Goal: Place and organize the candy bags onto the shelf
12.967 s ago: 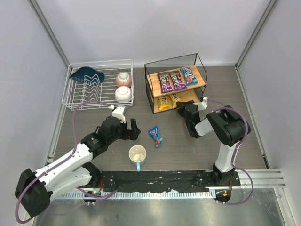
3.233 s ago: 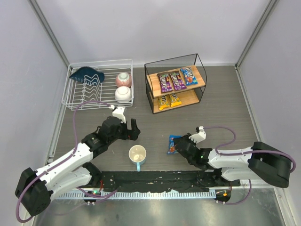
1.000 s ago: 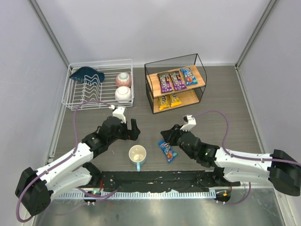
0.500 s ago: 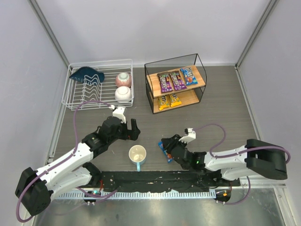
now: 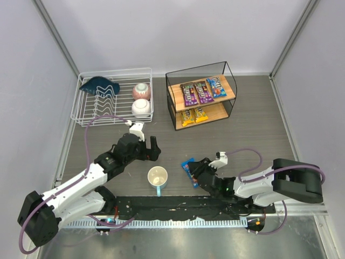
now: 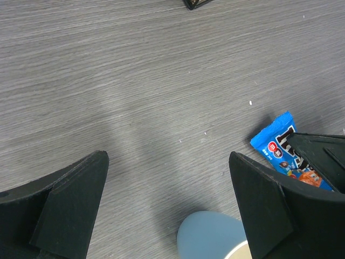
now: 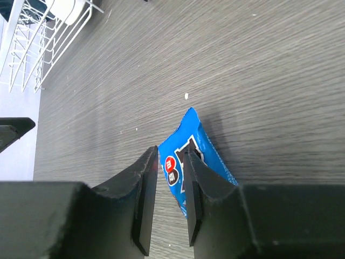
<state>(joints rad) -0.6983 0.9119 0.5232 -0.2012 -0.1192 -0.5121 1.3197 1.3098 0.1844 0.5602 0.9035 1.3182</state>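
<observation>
Blue candy bag (image 5: 187, 167) now farther left, right hand (image 7: 171, 156) narrowly apart over it, grip unclear.

Grey table (image 5: 259, 124), shelf (image 5: 228, 91), wire dish rack (image 5: 89, 110), mug (image 5: 157, 178), blue candy bag (image 5: 187, 166)

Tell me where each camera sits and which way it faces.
Top external: above and behind the bases, looking down on shelf, dish rack and both arms.
Left wrist: on the left gripper, facing down at table and mug; its spread fingers frame it.
Right wrist: on the right gripper, low, facing the blue candy bag at its narrow-set fingers.
Both wrist views share that bag.
</observation>
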